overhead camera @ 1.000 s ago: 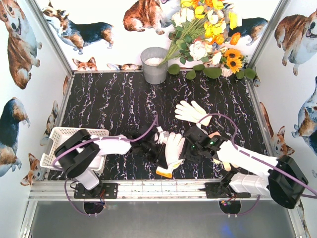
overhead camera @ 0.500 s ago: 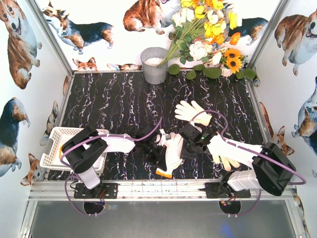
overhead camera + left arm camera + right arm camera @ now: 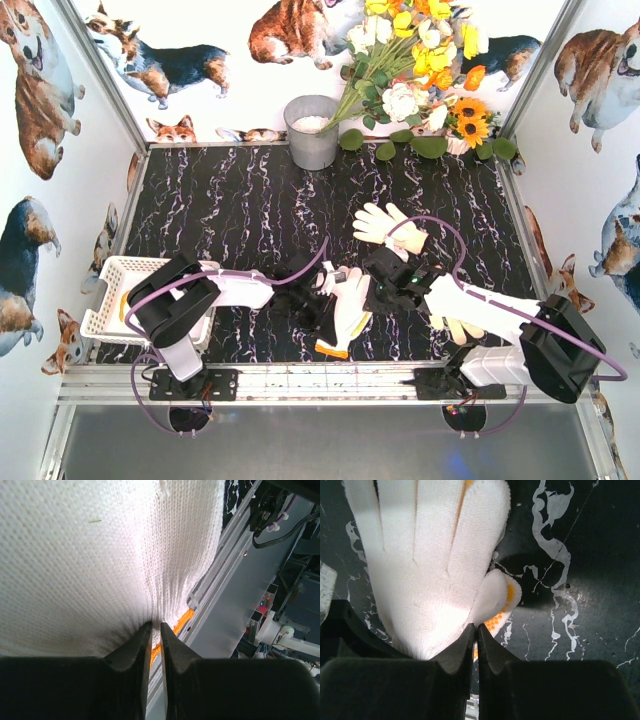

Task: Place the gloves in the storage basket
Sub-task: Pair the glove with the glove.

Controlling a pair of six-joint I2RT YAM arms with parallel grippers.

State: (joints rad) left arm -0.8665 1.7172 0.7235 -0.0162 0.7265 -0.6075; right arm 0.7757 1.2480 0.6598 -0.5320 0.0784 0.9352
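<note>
Between the two grippers hangs or lies a white glove [image 3: 350,305]; which of the two cannot be told. It is limp knit, with an orange cuff at the end nearest the arm bases and yellow-orange dots on its underside. The left gripper [image 3: 155,628] has its jaws pinched together on a fold of the knit close to the cuff, and cloth fills the view ahead of its tips. The right gripper [image 3: 476,630] is clamped on the glove's edge beside the thumb, with the glove's fingers stretching away in front of it. A cream glove [image 3: 388,225] lies just beyond the right gripper on the black marbled table [image 3: 230,210]. The storage basket [image 3: 110,270] stands well apart, far to the left gripper's left.
</note>
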